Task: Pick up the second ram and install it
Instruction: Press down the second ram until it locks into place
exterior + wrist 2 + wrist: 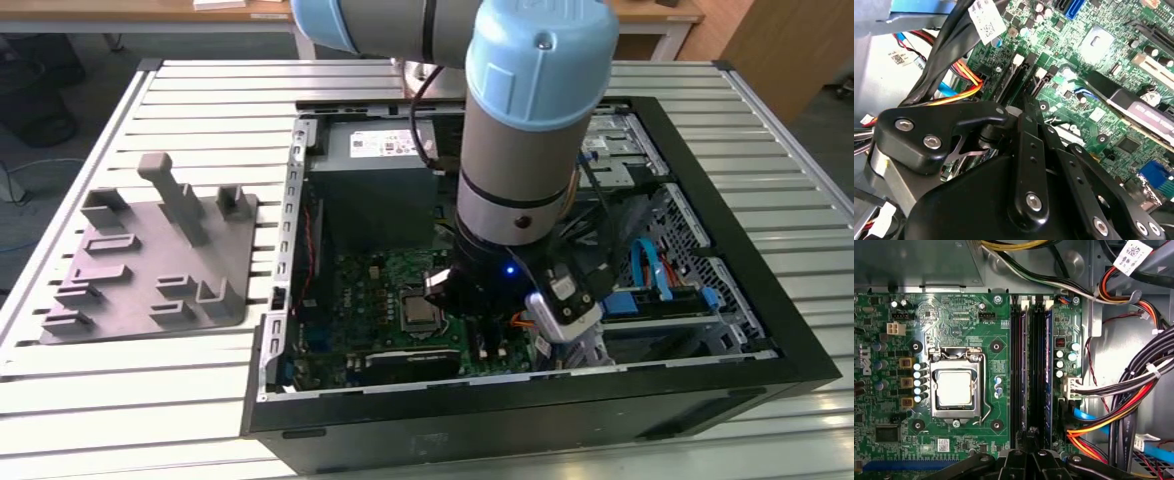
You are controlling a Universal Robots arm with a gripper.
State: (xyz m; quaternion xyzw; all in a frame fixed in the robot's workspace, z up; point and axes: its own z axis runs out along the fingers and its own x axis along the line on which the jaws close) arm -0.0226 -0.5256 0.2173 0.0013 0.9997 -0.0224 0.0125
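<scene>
The gripper (1030, 436) is down inside the open computer case (747, 330), right over the long black memory slots (1031, 365) on the motherboard (954, 320). Its jaws are pressed close together at the slot end. The second ram (1048, 365) stands seated in a slot beside them; the grey holder block (154, 260) sits on the worktop (200, 95), well apart.

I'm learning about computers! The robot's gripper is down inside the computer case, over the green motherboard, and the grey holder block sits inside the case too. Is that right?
Not quite. The gripper is inside the computer case, over the green motherboard, but the grey holder block sits outside the case, on the slatted table at the exterior view's left.
</scene>
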